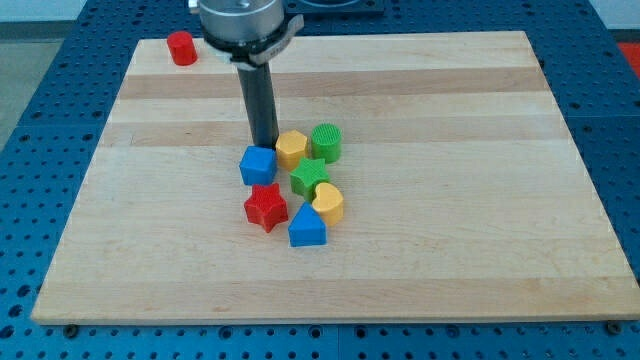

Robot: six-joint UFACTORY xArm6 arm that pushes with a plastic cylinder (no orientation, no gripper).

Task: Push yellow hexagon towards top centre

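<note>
Looking at the one camera view, I see a pale wooden worktop (pixel 430 90) lying on a blue perforated base (pixel 50 60). My tip (pixel 266 147) comes down from the view's top as a straight dark rod under a grey metal mount (pixel 238 22). It meets the board just above the blue cube (pixel 258 165) and just left of the yellow hexagon block (pixel 292 149), close enough that I cannot tell whether it touches either. The rod carries no end effector that opens or clamps, so it grasps nothing.

The yellow hexagon block sits near the board's middle, at the upper edge of a tight cluster. A green ribbed cylinder (pixel 326 143) stands against its right side. Below it lies a green star block (pixel 309 177), then a yellow heart-like block (pixel 329 202) and a blue block with a pointed top (pixel 307 228). A red star block (pixel 266 207) lies under the blue cube. A red cylinder (pixel 181 48) stands alone, well apart, in the board's top left corner.

No brand, label or writing can be read anywhere.
</note>
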